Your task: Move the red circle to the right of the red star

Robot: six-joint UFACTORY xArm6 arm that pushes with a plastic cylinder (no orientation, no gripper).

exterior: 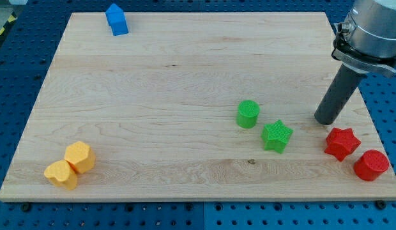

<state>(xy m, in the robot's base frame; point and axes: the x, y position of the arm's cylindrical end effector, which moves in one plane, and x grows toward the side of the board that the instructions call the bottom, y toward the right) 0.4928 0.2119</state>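
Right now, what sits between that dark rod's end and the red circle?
In the camera view, the red star lies between my tip and the red circle.

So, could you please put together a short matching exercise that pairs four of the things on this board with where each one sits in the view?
Things:
1. blue block
2. red circle
3. my tip
4. yellow blocks

Places:
A. bottom-left corner of the board, two touching each other
B. just above and left of the red star, not touching it
C. near the top edge, left of centre
D. bottom-right corner, just right of and below the red star

Pairs: 1-C, 2-D, 3-B, 4-A
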